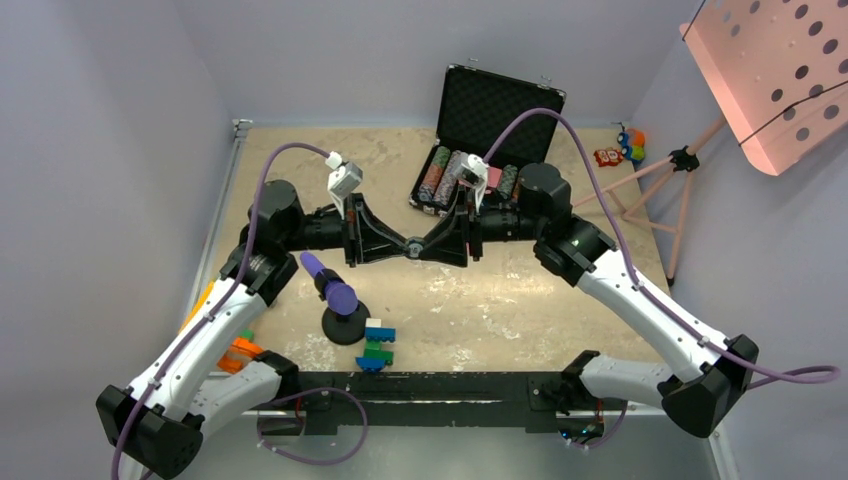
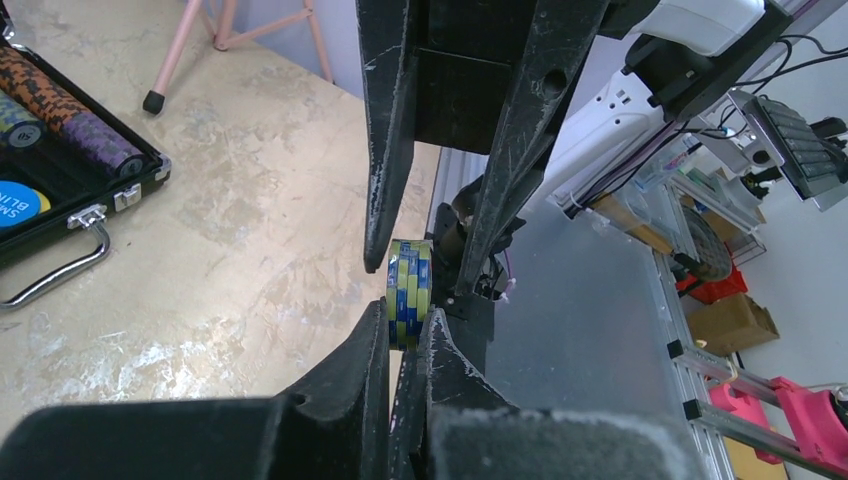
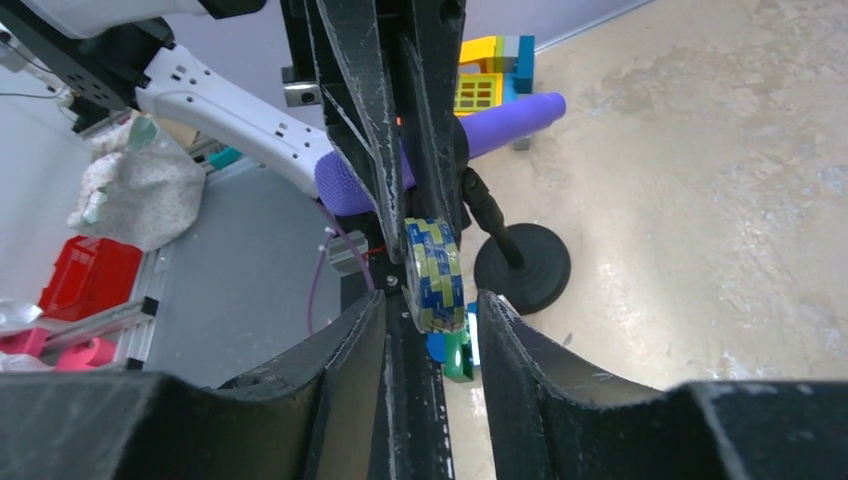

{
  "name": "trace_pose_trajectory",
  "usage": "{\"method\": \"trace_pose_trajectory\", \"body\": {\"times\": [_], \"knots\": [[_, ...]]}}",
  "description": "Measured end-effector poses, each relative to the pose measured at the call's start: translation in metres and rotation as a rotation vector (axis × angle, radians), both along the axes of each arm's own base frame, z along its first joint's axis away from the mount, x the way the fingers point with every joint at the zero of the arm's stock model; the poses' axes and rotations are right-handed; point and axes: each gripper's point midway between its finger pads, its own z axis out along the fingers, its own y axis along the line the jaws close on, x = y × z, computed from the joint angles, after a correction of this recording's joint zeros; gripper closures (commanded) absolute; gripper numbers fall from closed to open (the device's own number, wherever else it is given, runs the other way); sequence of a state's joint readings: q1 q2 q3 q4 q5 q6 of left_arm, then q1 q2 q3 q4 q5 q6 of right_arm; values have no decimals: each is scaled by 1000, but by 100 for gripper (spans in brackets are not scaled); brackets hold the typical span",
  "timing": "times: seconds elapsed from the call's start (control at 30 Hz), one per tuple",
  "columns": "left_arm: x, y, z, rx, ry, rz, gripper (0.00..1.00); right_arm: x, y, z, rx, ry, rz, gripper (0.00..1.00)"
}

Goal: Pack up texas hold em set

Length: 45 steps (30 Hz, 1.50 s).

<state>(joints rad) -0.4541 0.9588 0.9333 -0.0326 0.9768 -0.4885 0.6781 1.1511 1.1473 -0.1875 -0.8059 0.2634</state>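
The black case (image 1: pixel 497 102) stands open at the back of the table, with rows of striped chips (image 1: pixel 443 176) in its tray. Both grippers meet tip to tip at mid-table. My left gripper (image 1: pixel 401 246) is shut on a small stack of blue-and-yellow chips (image 2: pixel 410 290), held on edge above the table. My right gripper (image 3: pixel 430 300) faces it, its fingers standing on either side of the same stack (image 3: pixel 435 275) with gaps showing. In the left wrist view the case's front rim (image 2: pixel 125 190), its silver handle and a blue round button (image 2: pixel 15 205) show at the left.
A purple-tipped object on a black round base (image 1: pixel 340 302) and a toy-brick figure (image 1: pixel 378 345) stand just in front of the grippers. A pink perforated stand (image 1: pixel 770 70) with a tripod rises at the right. Small toys (image 1: pixel 622 148) lie at the back right.
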Motion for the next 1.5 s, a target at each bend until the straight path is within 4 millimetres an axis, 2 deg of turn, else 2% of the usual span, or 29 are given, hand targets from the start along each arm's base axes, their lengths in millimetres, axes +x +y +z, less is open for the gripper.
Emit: {"method": "trace_pose_trajectory", "body": {"times": [0.3, 0.37, 0.4, 0.43, 0.5, 0.57, 0.6, 0.77, 0.93, 1.07, 1.17, 1.37, 1.5], "knots": [[-6, -1, 4, -13, -13, -29, 100, -3, 3, 12, 48, 8, 30, 100], [-6, -1, 4, -14, -14, -30, 100, -4, 3, 12, 49, 8, 35, 100], [-6, -1, 4, -14, -14, -30, 95, -4, 3, 12, 48, 8, 36, 100], [-6, -1, 4, -13, -13, -29, 78, -4, 3, 12, 48, 8, 37, 100], [-6, -1, 3, -10, -9, -25, 32, -3, 3, 12, 47, 5, 34, 100], [-3, 0, 0, 2, -7, -6, 7, 0, 3, 10, 42, -3, 15, 100], [-1, 0, -4, 15, 6, 8, 1, 2, 2, 8, 33, -8, -5, 100], [15, 8, -20, 88, 46, 133, 0, 27, -17, 3, -25, -69, -183, 100], [29, 26, -25, 140, 19, 302, 0, 73, -56, -17, -153, -133, -419, 100], [51, 48, -28, 201, 13, 488, 0, 115, -88, -52, -346, -169, -575, 100], [63, 63, -34, 245, 17, 595, 1, 141, -105, -74, -468, -190, -631, 100], [71, 82, -40, 297, 7, 705, 1, 195, -154, -122, -662, -177, -699, 100], [72, 88, -38, 302, -13, 739, 1, 220, -170, -152, -762, -164, -691, 100]]}}
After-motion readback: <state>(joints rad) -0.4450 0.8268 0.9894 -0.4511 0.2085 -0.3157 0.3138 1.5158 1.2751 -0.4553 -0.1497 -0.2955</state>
